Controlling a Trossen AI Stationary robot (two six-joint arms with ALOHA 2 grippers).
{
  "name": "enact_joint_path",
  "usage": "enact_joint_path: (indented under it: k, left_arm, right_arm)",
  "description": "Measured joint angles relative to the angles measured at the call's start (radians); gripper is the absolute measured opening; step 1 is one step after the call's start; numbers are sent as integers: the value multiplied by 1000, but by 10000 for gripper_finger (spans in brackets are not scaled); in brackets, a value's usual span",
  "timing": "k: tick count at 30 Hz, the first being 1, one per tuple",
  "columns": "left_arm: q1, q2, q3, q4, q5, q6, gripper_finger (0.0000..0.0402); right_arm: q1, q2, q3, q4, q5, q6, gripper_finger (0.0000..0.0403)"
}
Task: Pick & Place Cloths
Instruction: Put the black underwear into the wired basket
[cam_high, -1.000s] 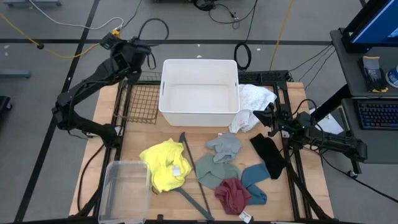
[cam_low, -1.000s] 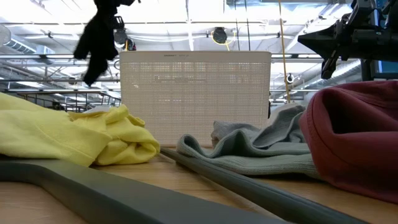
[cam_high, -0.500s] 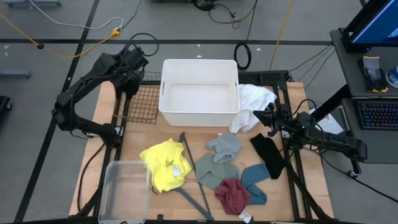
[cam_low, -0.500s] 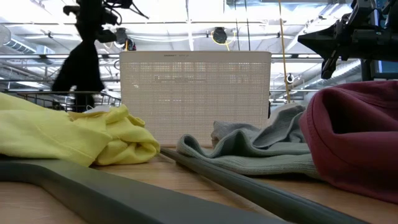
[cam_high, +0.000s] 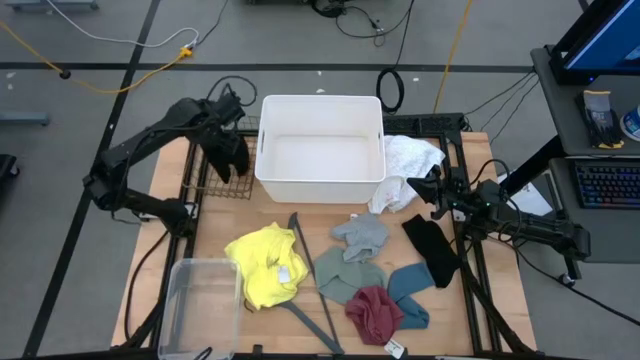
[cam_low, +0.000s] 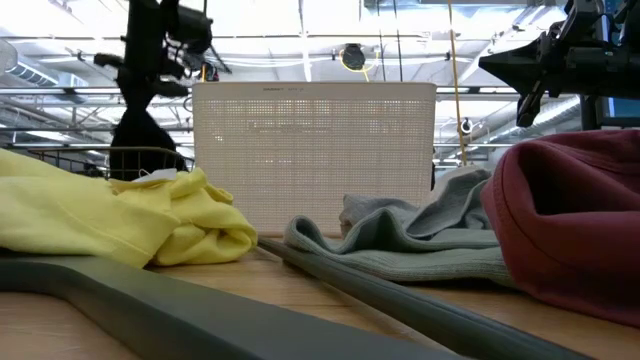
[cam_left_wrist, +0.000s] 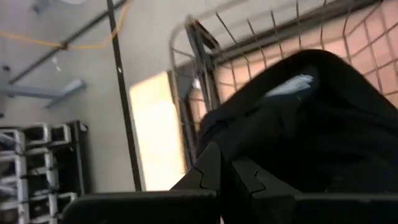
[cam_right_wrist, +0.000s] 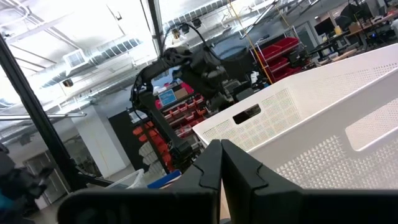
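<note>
The left gripper (cam_high: 232, 150) was up at ten o'clock on the table, fingers clenched on a black cloth (cam_high: 234, 158) that dangled into the wire basket (cam_high: 218, 170). In the low view that cloth (cam_low: 140, 140) hung straight down to the basket's rim. Just beside the basket, at twelve o'clock, sat the white bin (cam_high: 321, 148). The right gripper (cam_high: 420, 188) waited at three o'clock, fingers pressed together on nothing, just off the white cloth (cam_high: 408, 162) draped at the bin's corner. A second black cloth (cam_high: 432, 248) lay at four o'clock. Toward six o'clock were the grey cloth (cam_high: 362, 235), sage green cloth (cam_high: 347, 276), maroon cloth (cam_high: 373, 312) and teal cloth (cam_high: 411, 290), bunched together. The yellow cloth (cam_high: 262, 265) lay at seven o'clock, beside the dark hanger (cam_high: 305, 270) and the clear tub (cam_high: 200, 305).
</note>
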Motion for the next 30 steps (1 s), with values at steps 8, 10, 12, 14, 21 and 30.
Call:
enact_joint_path:
  k: [8, 10, 12, 14, 21, 30]
  left_arm:
    - [21, 0, -188, 173, 133, -3, 0]
    - [27, 0, -226, 201, 157, -7, 0]
    - [32, 0, -254, 213, 165, -18, 0]
    - [37, 0, -277, 217, 166, -25, 0]
    - [45, 0, -297, 218, 226, -23, 0]
    - [45, 0, -297, 226, 236, -36, 19]
  right_arm:
    - [0, 0, 0, 0, 0, 0, 0]
    - [0, 0, 0, 0, 0, 0, 0]
    - [0, 0, 0, 0, 0, 1, 0]
    - [0, 0, 0, 1, 0, 1, 0]
    - [0, 0, 0, 1, 0, 1, 0]
    - [0, 0, 0, 26, -3, 2, 1]
